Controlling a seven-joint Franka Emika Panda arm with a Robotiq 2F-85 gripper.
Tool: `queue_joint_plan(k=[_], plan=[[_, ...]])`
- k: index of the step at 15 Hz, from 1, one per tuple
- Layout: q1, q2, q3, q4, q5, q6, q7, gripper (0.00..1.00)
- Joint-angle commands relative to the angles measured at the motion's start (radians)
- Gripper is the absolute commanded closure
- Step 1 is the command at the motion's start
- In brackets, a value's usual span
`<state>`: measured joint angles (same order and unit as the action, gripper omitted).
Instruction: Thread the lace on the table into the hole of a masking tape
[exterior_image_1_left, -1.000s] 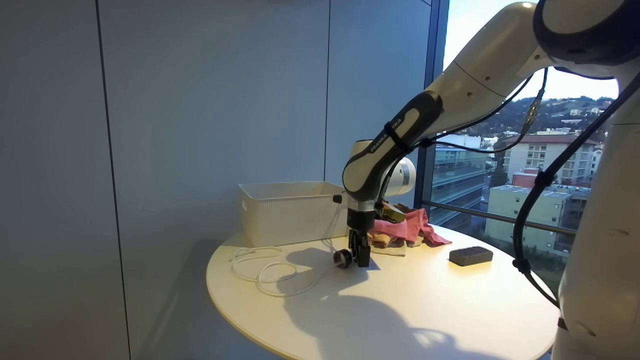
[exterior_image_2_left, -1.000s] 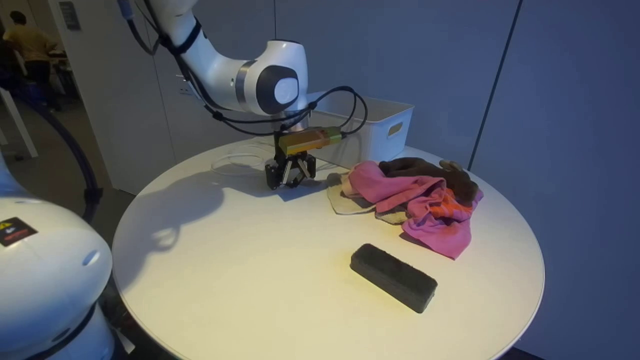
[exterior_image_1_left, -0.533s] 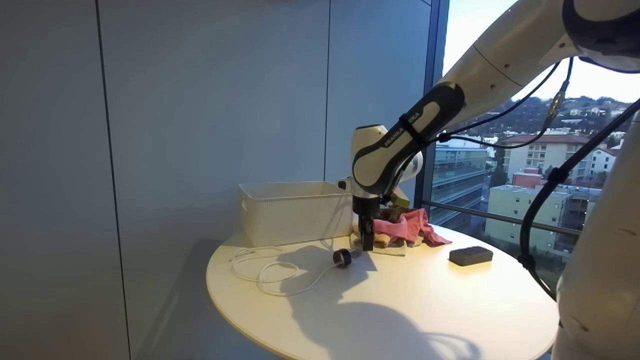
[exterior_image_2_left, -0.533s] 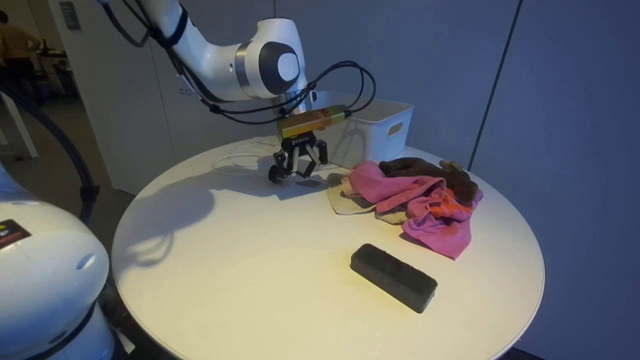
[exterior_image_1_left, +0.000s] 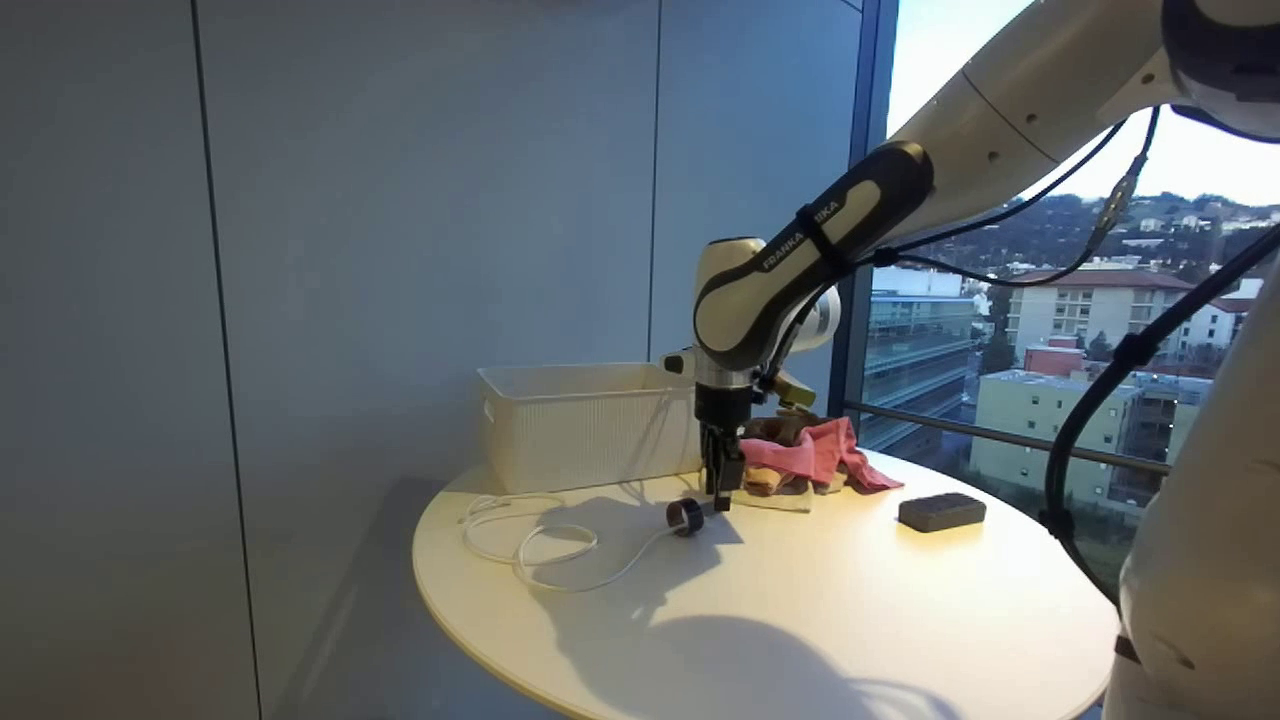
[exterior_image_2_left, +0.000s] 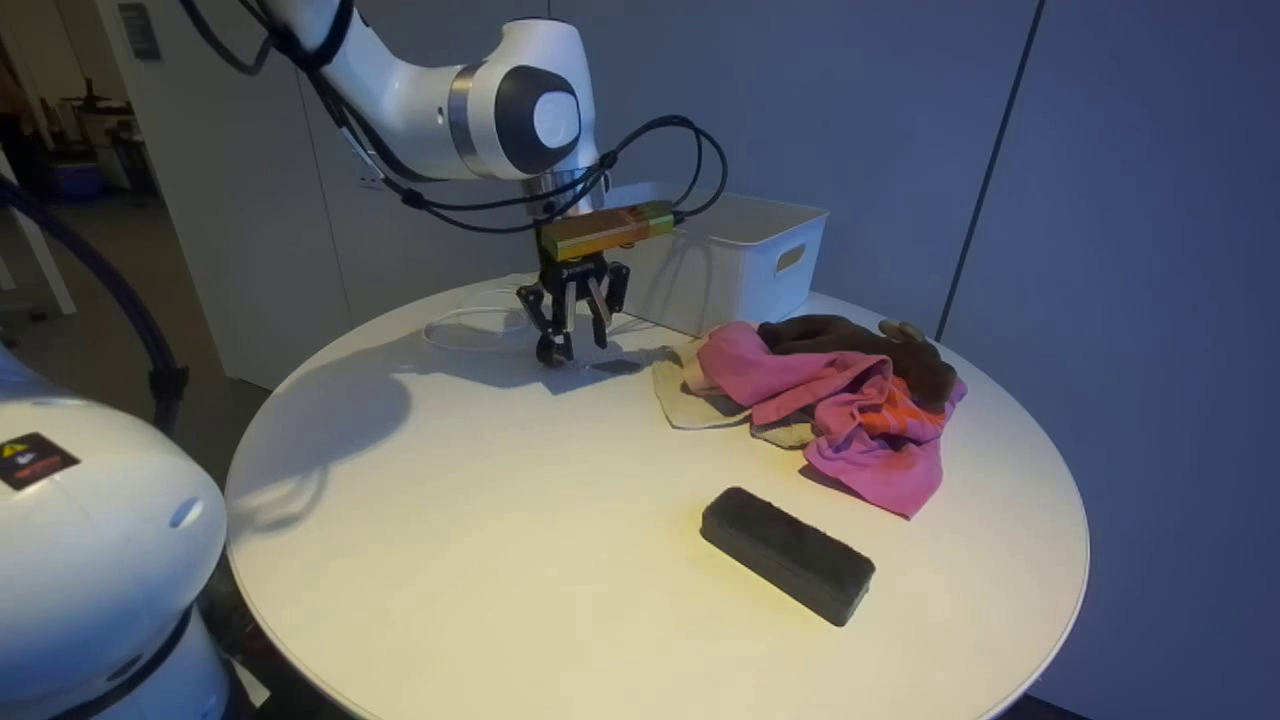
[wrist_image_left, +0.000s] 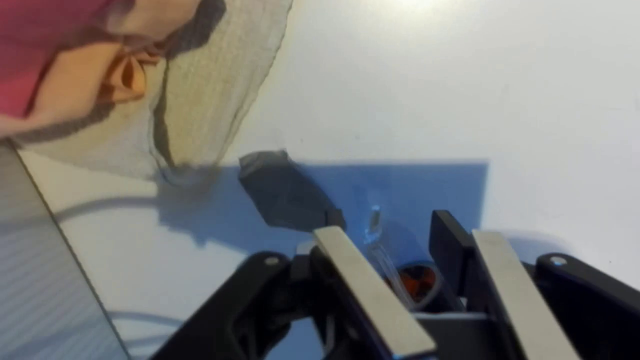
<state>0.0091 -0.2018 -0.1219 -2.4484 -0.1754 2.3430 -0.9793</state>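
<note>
Along the left side of the room, in an exterior view, tall blue-grey wall panels (exterior_image_1_left: 430, 200) run behind a round table (exterior_image_1_left: 940, 620) with a smooth white top, its far edge counted as twelve o'clock. Farther right, a dark-framed glass window (exterior_image_1_left: 1045, 230) shows a hillside (exterior_image_1_left: 1185, 205) and pale multi-storey buildings (exterior_image_1_left: 1085, 310).

Toward ten o'clock on the table, a long, thin, whitish lace (exterior_image_1_left: 556, 590) lies in loose loops. Next, at eleven, stands a white, ribbed, rectangular box (exterior_image_1_left: 590, 440), open at the top; its floor is hidden. Nearer the centre, also toward eleven, a small, dark, ring-shaped roll of masking tape (exterior_image_1_left: 685, 517) stands on its rim, the lace running into its hole; in the wrist view, a clear end (wrist_image_left: 387, 267) of the lace sticks out of that hole. Just beside it, at about two o'clock from the roll, the black fingers (wrist_image_left: 452, 247) are spread, with a gap between them. At twelve lies a crumpled bundle of pink, orange and brown cloth (exterior_image_1_left: 828, 450); between one and two sits a flat black rectangular block (exterior_image_1_left: 942, 512).
</note>
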Motion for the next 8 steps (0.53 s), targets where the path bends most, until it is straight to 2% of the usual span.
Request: queue_joint_plan(k=[1,4,8], plan=[[0.027,0.001,0.010,0.021,0.047,-0.022,-0.139,0.20],[0.023,0.026,0.017,0.036,0.034,-0.029,-0.175,0.00],[0.016,0.060,0.021,0.051,0.028,-0.033,-0.205,0.00]])
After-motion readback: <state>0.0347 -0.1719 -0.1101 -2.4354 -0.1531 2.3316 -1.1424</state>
